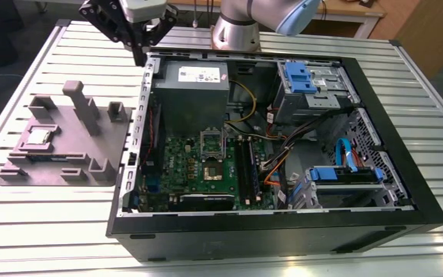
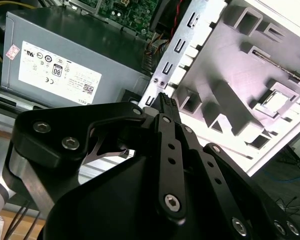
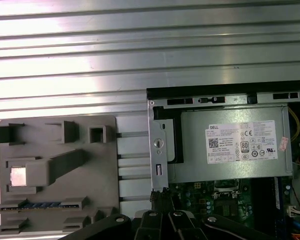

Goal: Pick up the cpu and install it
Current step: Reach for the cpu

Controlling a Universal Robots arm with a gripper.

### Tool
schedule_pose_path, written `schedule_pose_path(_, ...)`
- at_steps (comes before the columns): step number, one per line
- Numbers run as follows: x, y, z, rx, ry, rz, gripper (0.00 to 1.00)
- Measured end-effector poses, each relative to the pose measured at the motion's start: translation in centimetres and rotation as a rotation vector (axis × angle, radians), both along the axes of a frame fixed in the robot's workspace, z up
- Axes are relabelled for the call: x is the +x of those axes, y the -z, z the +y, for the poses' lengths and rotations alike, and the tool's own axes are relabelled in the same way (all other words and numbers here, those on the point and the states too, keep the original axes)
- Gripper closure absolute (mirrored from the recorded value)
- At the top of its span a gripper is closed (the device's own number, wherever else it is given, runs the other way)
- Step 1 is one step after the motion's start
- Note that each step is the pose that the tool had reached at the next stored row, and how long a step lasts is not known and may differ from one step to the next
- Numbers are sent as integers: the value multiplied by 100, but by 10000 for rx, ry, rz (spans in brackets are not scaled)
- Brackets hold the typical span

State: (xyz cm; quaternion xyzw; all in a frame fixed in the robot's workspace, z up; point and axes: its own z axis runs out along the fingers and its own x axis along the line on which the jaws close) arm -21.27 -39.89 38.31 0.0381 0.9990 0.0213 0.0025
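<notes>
The cpu [image 1: 37, 137] lies flat in a recess of the grey tray [image 1: 90, 167] on the worktop [image 1: 52, 231], well apart from the claw [image 1: 139, 53]. The claw hangs over the computer case [image 1: 283, 236] corner beside the power supply [image 1: 191, 95], its fingers pressed together on nothing

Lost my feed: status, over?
Black pincer shut, empty, above black computer case rim. Small silvery square cpu seated in grey moulded tray. Nothing covering it.
</notes>
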Motion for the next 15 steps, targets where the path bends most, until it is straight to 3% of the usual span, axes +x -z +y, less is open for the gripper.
schedule_pose_path(15, -34, 3, 0, 0, 0, 0, 90)
